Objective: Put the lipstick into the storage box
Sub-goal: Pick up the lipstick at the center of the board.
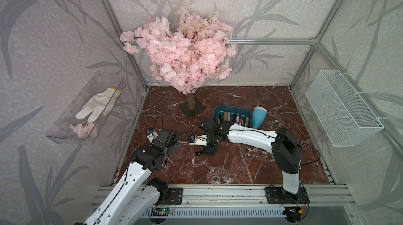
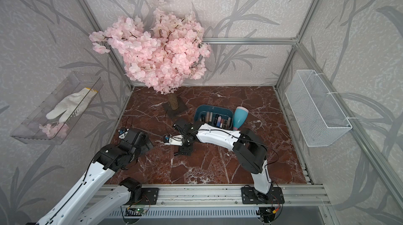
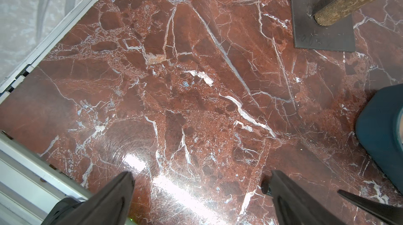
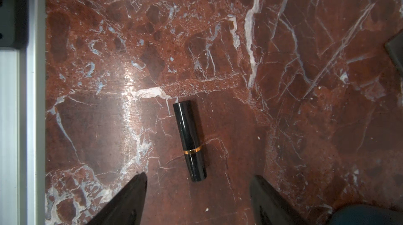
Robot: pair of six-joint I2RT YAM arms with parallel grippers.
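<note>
The right hand (image 4: 198, 175) is spread and empty above the worktop (image 4: 283, 82), with only air between its fingertips; the left hand (image 3: 201, 174) is wide open and empty too. The lipstick is laid flat, well apart from the box (image 1: 216, 112), its long axis pointed away from the hand, slightly skewed, shorter banded end nearest. Being round, it could be rolled or squirted out if pinched at that end.

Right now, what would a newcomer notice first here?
The pink blossom tree towers at the back of the red marble table. Right of its trunk, a teal storage box is already lined with lipsticks. Nearer the front, one black lipstick lies loose just ahead of the open right end effector.
</note>
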